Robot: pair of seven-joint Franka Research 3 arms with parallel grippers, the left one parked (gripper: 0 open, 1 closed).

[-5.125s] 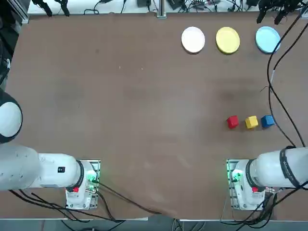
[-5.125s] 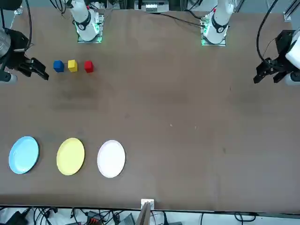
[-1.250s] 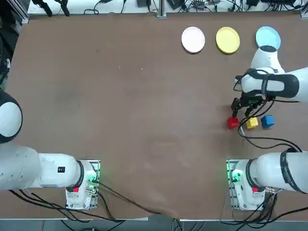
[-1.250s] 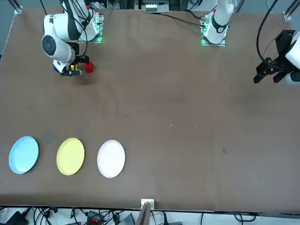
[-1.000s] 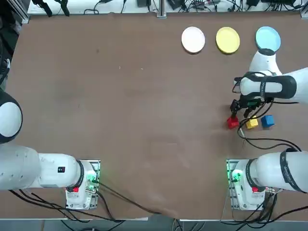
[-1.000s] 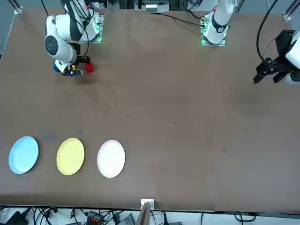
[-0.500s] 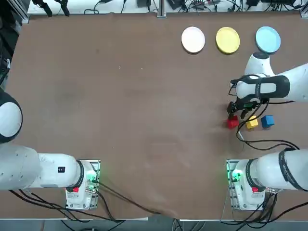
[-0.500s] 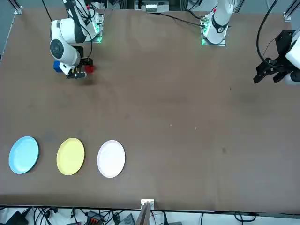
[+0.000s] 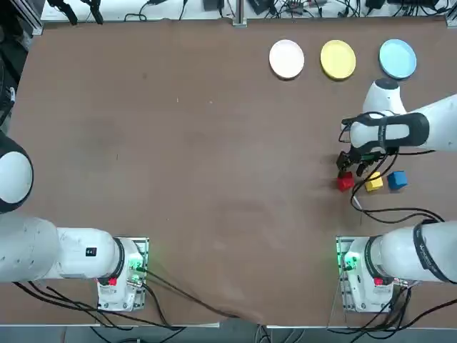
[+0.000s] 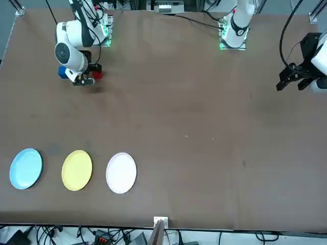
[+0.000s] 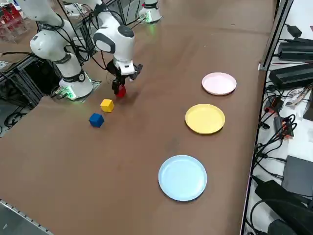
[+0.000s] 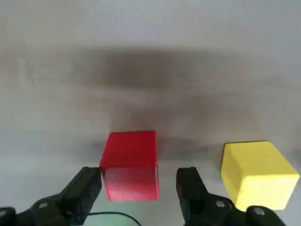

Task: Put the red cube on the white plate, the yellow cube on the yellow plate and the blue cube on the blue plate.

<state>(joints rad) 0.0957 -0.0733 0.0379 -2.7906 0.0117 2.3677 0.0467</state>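
I see a brown table (image 9: 178,143) filling most of my overhead view. Black cables (image 9: 285,8) bunch along its far edge, and in the side view more cables (image 11: 281,122) and flat black boxes (image 11: 293,73) lie on the floor just beyond that edge. Two base plates (image 9: 132,275) with green lights sit on the near edge. In the front view a metal bracket (image 10: 160,223) sits at the edge nearest that camera.

No text, label, brand, number or sign can be read anywhere in these views.
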